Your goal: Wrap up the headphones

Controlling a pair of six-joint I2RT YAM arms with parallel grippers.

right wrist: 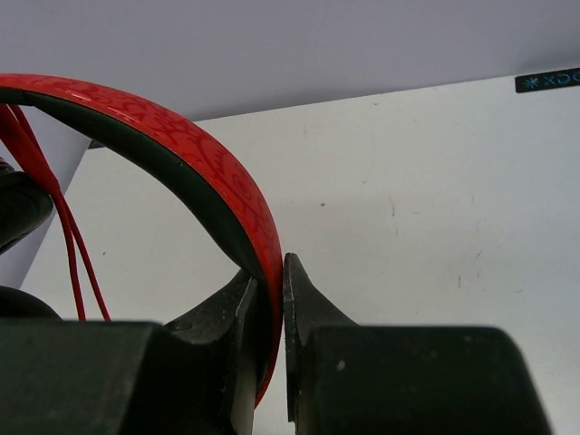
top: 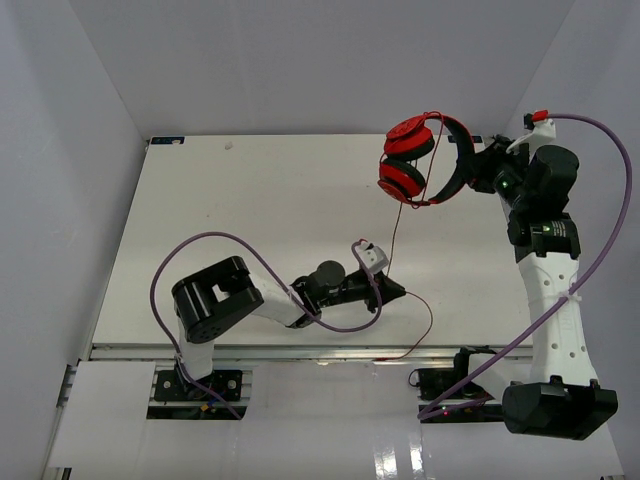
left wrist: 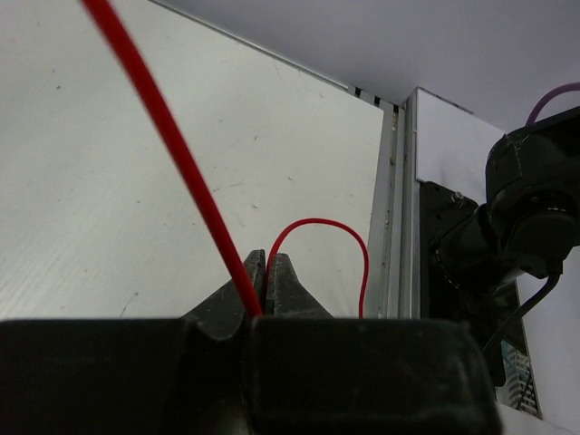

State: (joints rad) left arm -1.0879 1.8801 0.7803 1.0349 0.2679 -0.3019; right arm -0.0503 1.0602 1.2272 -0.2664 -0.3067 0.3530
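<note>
The red headphones (top: pixel 412 160) hang in the air over the table's far right, ear cups to the left. My right gripper (top: pixel 473 168) is shut on the patterned red headband (right wrist: pixel 195 154), which passes between its fingers (right wrist: pixel 272 283). The thin red cable (top: pixel 396 232) drops from the cups to my left gripper (top: pixel 398 290), low over the table near the front edge. In the left wrist view the cable (left wrist: pixel 168 127) runs slanting into the shut jaws of the left gripper (left wrist: pixel 265 272) and loops out beyond them (left wrist: pixel 333 225). More cable (top: pixel 428 325) trails towards the front rail.
Thick purple robot cables (top: pixel 200 245) (top: pixel 600 250) loop over the left arm and along the right arm. The metal front rail (top: pixel 300 352) borders the table. The right arm's black base (left wrist: pixel 521 227) stands just past that edge. Grey walls close in the sides and back.
</note>
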